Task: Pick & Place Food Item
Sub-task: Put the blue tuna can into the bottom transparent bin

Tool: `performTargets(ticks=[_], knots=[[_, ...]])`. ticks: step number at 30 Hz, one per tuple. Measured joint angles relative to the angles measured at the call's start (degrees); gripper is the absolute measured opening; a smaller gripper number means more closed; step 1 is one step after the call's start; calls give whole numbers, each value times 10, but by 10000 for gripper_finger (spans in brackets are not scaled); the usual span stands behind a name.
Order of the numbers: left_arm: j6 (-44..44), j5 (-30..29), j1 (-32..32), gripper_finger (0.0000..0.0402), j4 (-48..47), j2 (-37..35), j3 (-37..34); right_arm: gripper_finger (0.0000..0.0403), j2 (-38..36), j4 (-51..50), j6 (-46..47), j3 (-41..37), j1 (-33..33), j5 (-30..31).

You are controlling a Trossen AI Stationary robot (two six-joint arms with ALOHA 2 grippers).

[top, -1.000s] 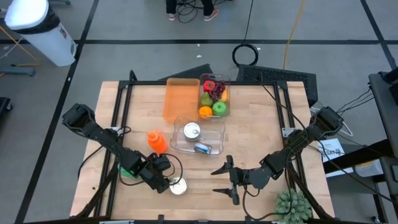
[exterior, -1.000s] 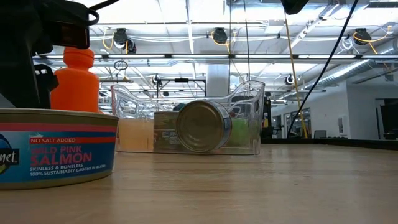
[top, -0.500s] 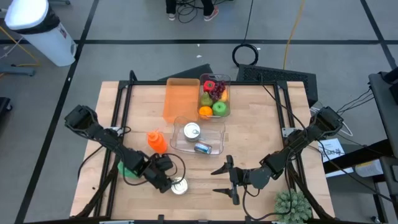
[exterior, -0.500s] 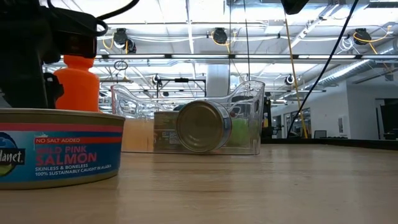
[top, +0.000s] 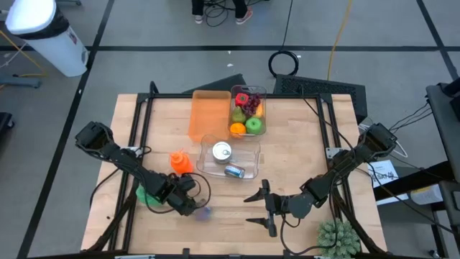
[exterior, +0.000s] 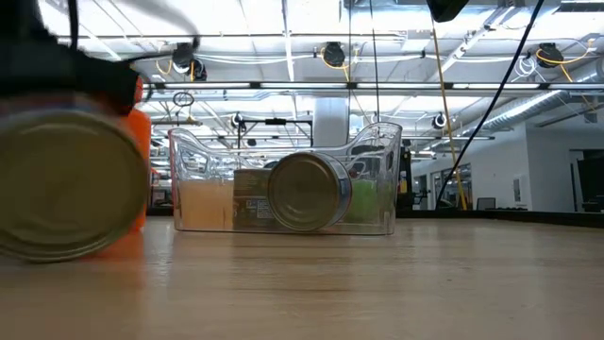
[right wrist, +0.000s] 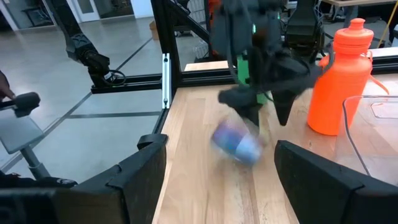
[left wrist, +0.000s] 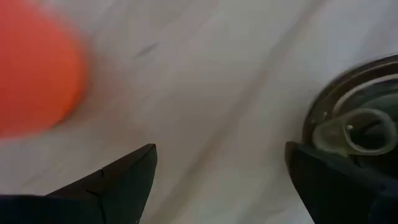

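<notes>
The salmon can (top: 203, 211) lies tipped on its side near the table's front left, blurred. Its round end faces the low camera (exterior: 66, 184). It also shows in the right wrist view (right wrist: 236, 142). My left gripper (top: 185, 203) is open just above and beside it. In the left wrist view (left wrist: 221, 168) the can's pull-tab lid (left wrist: 354, 127) sits right by one finger. My right gripper (top: 250, 208) is open and empty, well above the table to the can's right, pointing at it. My left gripper is open, with the can's lid rim (left wrist: 308, 134) right by one finger (left wrist: 323, 174). I cannot tell whether the finger touches it. The can lies on its side on the table, not held between the fingers.
An orange bottle (top: 180, 162) stands just behind the can. A clear bin (top: 255, 155) with two cans sits mid-table. Behind it are a fruit bin (top: 249, 111) and an orange tray (top: 208, 115). A green plant (top: 338, 237) stands at the front right corner.
The salmon can stood upright on the table. It has tipped over onto its side, its end now toward the table's near edge, and it is blurred with motion. My left gripper has shifted slightly toward the table's left and far edges.
</notes>
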Motion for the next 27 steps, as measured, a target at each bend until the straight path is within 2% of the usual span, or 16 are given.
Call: performTargets(ticks=[6, 11, 18, 23, 27], knots=[[-32, -5, 0, 363, -52, 1, -1, 281, 0, 0, 0, 0, 0, 0], [-7, -7, 5, 363, -58, -5, -1, 281, 0, 0, 0, 0, 0, 0], [-1, -8, -1, 363, -63, -70, 1, 281, 0, 0, 0, 0, 0, 0], [-7, -10, -30, 363, -61, -94, 37, 281, 0, 0, 0, 0, 0, 0], [4, -39, -67, 363, -59, -90, 91, 281, 0, 0, 0, 0, 0, 0]])
